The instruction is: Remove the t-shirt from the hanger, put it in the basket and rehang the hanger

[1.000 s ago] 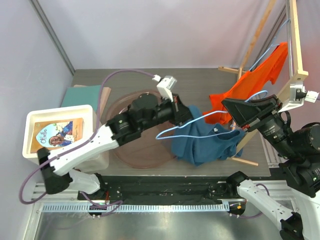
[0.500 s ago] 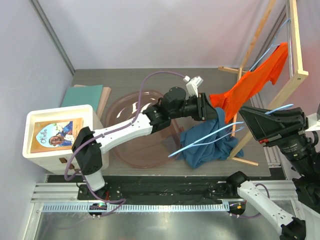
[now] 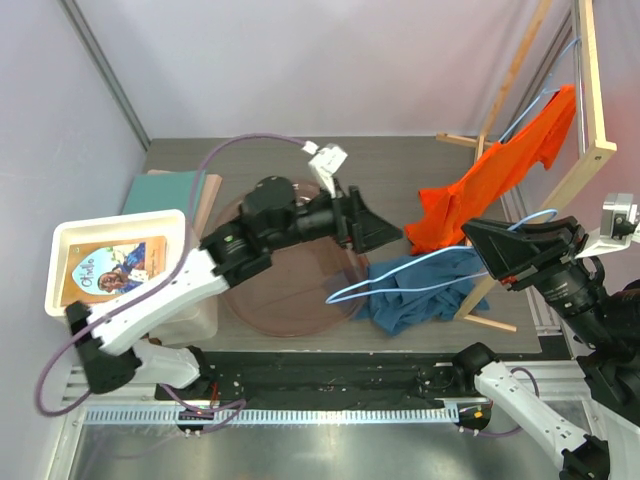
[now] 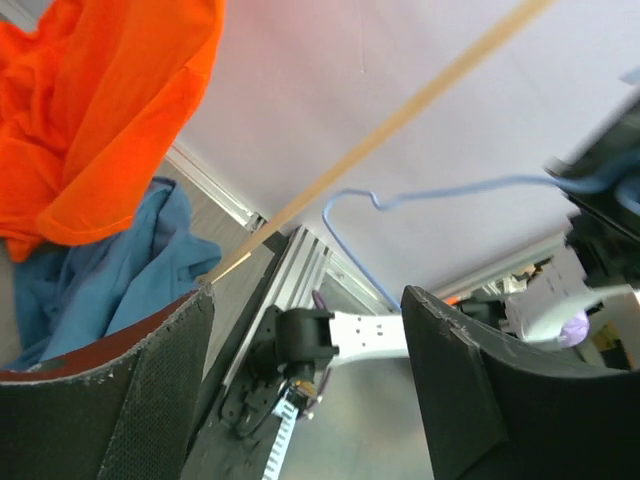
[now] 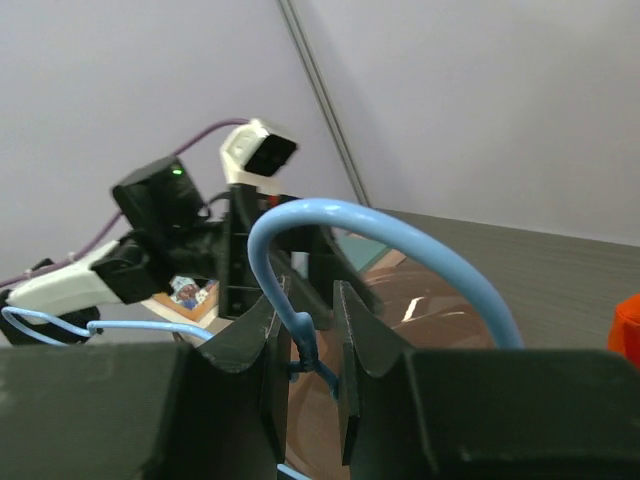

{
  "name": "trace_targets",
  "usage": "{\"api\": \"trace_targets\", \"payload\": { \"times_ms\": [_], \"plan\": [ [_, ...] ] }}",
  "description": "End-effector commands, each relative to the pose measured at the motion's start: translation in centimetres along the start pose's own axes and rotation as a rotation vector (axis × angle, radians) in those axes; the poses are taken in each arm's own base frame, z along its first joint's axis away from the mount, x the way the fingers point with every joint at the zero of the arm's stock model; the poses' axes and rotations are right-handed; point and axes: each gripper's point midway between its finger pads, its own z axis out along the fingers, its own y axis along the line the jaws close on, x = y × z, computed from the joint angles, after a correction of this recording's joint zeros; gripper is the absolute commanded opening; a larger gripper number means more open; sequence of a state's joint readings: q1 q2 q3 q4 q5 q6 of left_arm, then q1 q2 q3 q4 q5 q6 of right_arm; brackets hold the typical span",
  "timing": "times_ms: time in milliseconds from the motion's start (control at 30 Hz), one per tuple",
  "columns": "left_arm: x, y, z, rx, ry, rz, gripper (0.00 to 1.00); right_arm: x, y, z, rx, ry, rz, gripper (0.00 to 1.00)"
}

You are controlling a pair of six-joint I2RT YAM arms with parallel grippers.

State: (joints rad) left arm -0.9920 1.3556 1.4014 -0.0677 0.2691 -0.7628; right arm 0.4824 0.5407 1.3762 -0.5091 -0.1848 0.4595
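The blue t-shirt lies crumpled on the table under the light blue wire hanger; whether any of it still hangs on the wire I cannot tell. My right gripper is shut on the hanger's twisted neck, and the hook arches over one finger. My left gripper hovers open to the left of the shirt and holds nothing. In the left wrist view the gap between the fingers of the left gripper is empty, with the blue t-shirt off to the left.
An orange t-shirt hangs from the wooden rack at the right, its lower end near the blue one. A brownish round tray lies under my left arm. A white bin with a book and a teal book sit at the left.
My left gripper has opened, let go of the blue t-shirt and pulled back to the left. The shirt has dropped onto the table. The right gripper still holds the hanger.
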Motion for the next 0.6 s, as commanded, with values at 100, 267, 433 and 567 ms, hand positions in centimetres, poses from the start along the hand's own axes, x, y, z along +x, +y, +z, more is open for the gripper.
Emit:
{"api": "trace_targets", "payload": {
  "times_ms": [100,267,433,567],
  "plan": [
    [-0.5,-1.2,-9.8,-0.080,-0.047,0.139,0.72,1.0,-0.4,-0.9,-0.006,0.056,-0.131,0.01],
    [-1.9,-4.8,-13.9,0.002,-0.103,0.136,0.71,3.5,-0.1,-0.8,-0.075,0.170,-0.185,0.01],
    [0.7,-7.7,-13.5,0.177,0.040,0.054,0.68,5.0,-1.1,-1.0,-0.039,0.252,-0.198,0.01],
    [2.5,-8.0,-13.0,0.225,0.109,0.048,0.72,5.6,-1.7,-1.0,0.000,0.294,-0.166,0.01]
  ]
}}
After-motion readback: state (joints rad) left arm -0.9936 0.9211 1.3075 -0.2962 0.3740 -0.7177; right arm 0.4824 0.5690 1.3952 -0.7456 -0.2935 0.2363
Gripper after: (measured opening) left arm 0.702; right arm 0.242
